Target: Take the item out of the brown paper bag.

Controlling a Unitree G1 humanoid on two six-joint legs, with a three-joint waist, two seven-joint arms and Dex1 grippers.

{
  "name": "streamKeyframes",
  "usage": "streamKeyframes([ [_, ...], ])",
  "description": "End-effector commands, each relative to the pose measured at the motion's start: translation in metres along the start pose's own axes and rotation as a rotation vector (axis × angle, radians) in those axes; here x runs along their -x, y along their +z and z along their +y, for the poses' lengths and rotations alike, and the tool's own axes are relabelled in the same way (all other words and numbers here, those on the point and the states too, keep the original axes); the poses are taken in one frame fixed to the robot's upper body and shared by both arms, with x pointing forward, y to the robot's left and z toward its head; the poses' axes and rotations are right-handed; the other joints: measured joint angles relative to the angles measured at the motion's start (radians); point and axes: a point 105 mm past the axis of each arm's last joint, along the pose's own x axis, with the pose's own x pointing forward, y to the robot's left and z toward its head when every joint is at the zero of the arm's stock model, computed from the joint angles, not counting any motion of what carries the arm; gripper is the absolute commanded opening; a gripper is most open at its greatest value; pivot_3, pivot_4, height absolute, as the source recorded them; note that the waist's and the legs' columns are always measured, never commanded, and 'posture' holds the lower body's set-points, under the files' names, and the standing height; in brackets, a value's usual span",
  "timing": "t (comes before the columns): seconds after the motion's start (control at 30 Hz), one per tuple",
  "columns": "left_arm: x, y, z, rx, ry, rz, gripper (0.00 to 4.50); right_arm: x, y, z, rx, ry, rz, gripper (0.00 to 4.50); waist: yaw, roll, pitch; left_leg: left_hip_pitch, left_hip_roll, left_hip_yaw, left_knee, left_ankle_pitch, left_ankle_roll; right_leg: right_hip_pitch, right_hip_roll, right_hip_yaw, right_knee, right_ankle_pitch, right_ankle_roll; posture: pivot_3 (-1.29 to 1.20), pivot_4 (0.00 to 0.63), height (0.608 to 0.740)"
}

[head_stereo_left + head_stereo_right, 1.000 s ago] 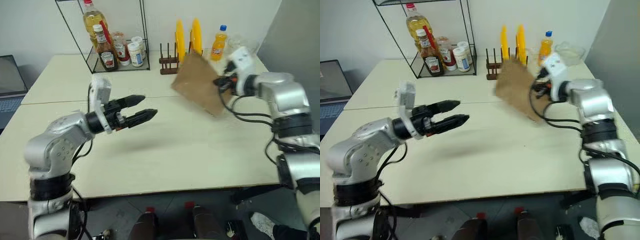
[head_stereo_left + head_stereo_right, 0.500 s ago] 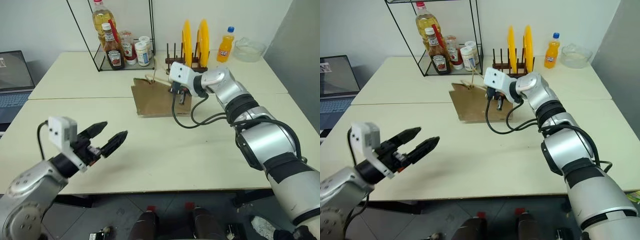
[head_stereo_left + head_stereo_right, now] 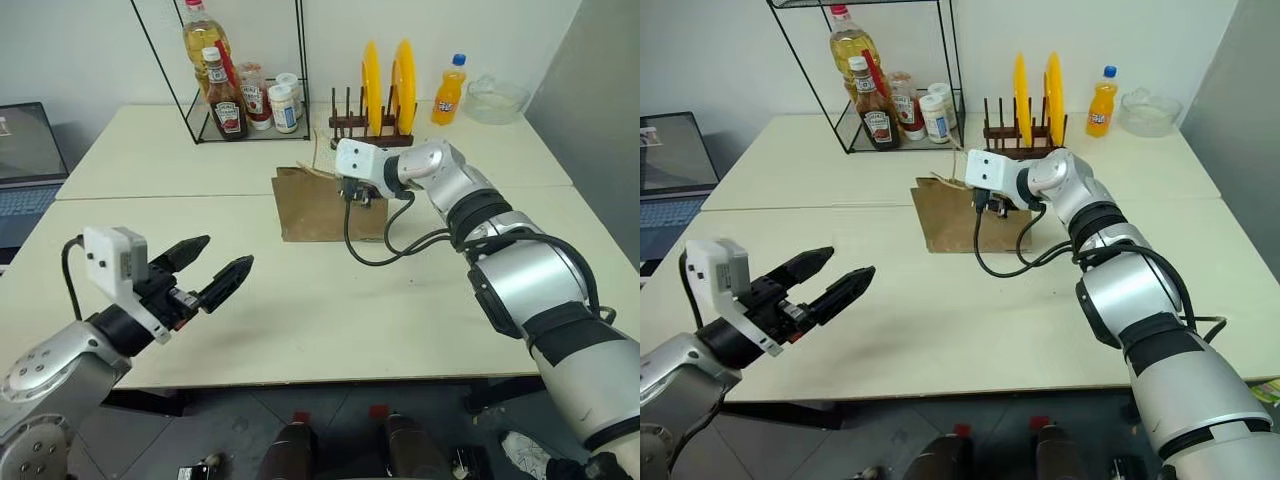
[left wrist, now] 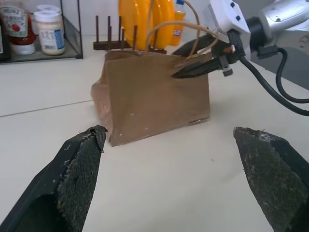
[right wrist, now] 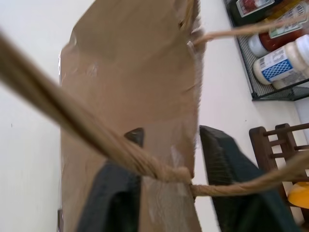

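Right gripper [image 4: 195,69] sits half-open astride the brown paper bag [image 3: 325,205] rim, gripping nothing; left gripper [image 3: 208,268] is wide open. Thin paper creases easily; better pinch its rim.

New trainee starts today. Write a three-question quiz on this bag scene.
1. True or false: the paper bag stands upright on the table.
2. Which claw is at the bag's top edge? A) left claw B) right claw
3. Fill in: behind the bag, the wooden rack holds two yellow ____.

Key: 1 true. 2 B; its fingers straddle the bag's wall by a cord handle. 3 plates.
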Motion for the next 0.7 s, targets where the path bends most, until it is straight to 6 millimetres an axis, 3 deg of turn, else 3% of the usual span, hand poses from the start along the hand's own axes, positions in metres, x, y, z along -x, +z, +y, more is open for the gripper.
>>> streamKeyframes([
  [0.03, -0.005, 0.006, 0.003, -0.013, -0.03, -0.01, 4.5, 0.025, 0.011, -0.025, 0.004, -0.054, -0.075, 3.17, 0.0, 0.0, 0.0, 0.0, 0.0, 0.0, 0.0, 0.0, 0.0, 0.0, 0.0, 0.0, 0.0, 0.0, 0.0, 0.0, 0.15, 0.74],
  [0.13, -0.011, 0.008, 0.01, -0.023, -0.059, 0.003, 4.5, 0.048, 0.002, -0.034, -0.038, -0.046, -0.109, 4.29, 0.004, 0.0, 0.0, 0.0, 0.0, 0.0, 0.0, 0.0, 0.0, 0.0, 0.0, 0.0, 0.0, 0.0, 0.0, 0.0, 0.15, 0.74],
  [0.17, -0.014, 0.01, 0.014, -0.031, -0.068, 0.005, 4.5, 0.058, -0.002, -0.035, -0.068, -0.038, -0.13, 4.45, 0.004, 0.0, 0.0, 0.0, -0.001, 0.0, 0.0, 0.0, 0.0, 0.0, 0.0, 0.0, 0.0, 0.0, 0.0, 0.0, 0.15, 0.74],
  [0.27, -0.022, 0.021, 0.034, -0.057, -0.08, 0.004, 4.5, 0.084, -0.009, -0.032, -0.162, -0.05, -0.185, 4.45, 0.006, -0.001, 0.0, 0.0, 0.0, 0.0, 0.0, 0.0, 0.0, 0.001, 0.0, -0.001, -0.001, 0.0, 0.0, 0.0, 0.15, 0.74],
  [0.37, -0.043, 0.031, 0.069, -0.163, -0.029, 0.014, 4.5, 0.106, -0.014, -0.007, -0.327, -0.13, -0.255, 4.45, 0.011, -0.001, -0.001, 0.0, 0.0, -0.001, -0.001, 0.0, 0.0, 0.001, 0.0, -0.002, 0.0, 0.0, 0.0, 0.0, 0.15, 0.74],
  [0.5, -0.101, 0.067, 0.116, -0.311, 0.086, -0.08, 4.5, 0.109, -0.01, 0.04, -0.508, -0.333, -0.325, 4.45, 0.026, -0.001, -0.001, -0.001, 0.0, -0.001, 0.0, 0.0, 0.0, 0.0, 0.001, -0.003, 0.001, 0.0, 0.0, 0.0, 0.15, 0.74],
  [0.57, -0.127, 0.077, 0.123, -0.385, 0.087, -0.077, 4.5, 0.108, -0.003, 0.062, -0.474, -0.376, -0.312, 4.45, 0.026, -0.001, -0.001, -0.002, -0.002, -0.001, 0.001, 0.0, -0.001, -0.001, 0.001, -0.004, 0.001, 0.0, 0.0, 0.0, 0.15, 0.74],
  [0.7, -0.17, 0.088, 0.129, -0.473, 0.159, -0.058, 4.5, 0.115, 0.004, 0.078, -0.573, -0.532, -0.321, 4.45, 0.022, -0.002, -0.001, -0.002, -0.003, 0.001, 0.002, 0.0, 0.0, -0.002, -0.001, -0.001, 0.0, 0.001, 0.002, 0.0, 0.15, 0.74],
])
